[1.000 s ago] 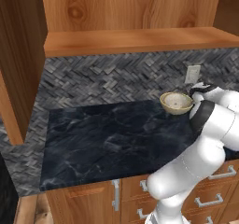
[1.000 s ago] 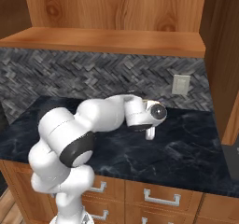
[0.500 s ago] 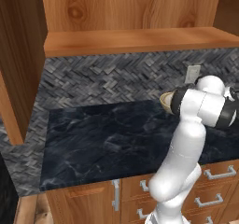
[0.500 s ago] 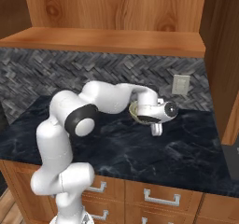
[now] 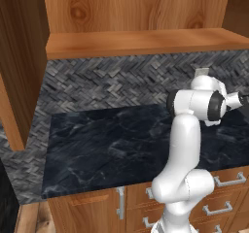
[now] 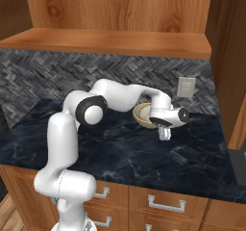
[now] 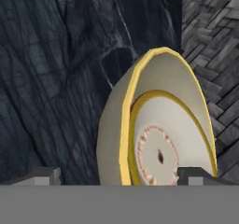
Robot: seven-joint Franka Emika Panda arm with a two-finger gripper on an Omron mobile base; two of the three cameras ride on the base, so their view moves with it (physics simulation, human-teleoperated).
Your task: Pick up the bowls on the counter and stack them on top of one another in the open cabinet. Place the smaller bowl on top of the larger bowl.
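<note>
The larger bowl [image 6: 141,115], olive-grey with a yellowish rim, stands on the black counter [image 6: 115,160] near the tiled wall, partly behind my wrist. My gripper [image 6: 165,133] hangs just right of it and in front of it, fingers pointing down, low over the slab. In the hand view the same bowl [image 7: 161,139] looms close, light inside with a dark centre spot, and my gripper [image 7: 120,176] is open, its tips spread wide, the right one overlapping the bowl's inside. The open cabinet's shelf board [image 6: 110,41] runs above. The smaller bowl is out of view.
A wall outlet [image 6: 186,86] sits on the herringbone tiles right of the bowl. A wooden side panel [image 6: 230,57] closes off the right end. Drawers with silver handles [image 6: 163,203] lie below the counter edge. In the left base view my arm [image 5: 187,130] covers the bowl's spot.
My arm has stretched further right and the elbow has swung up. The hand has shifted slightly right and down beside the bowl, which has stayed put. The fingers remain spread.
</note>
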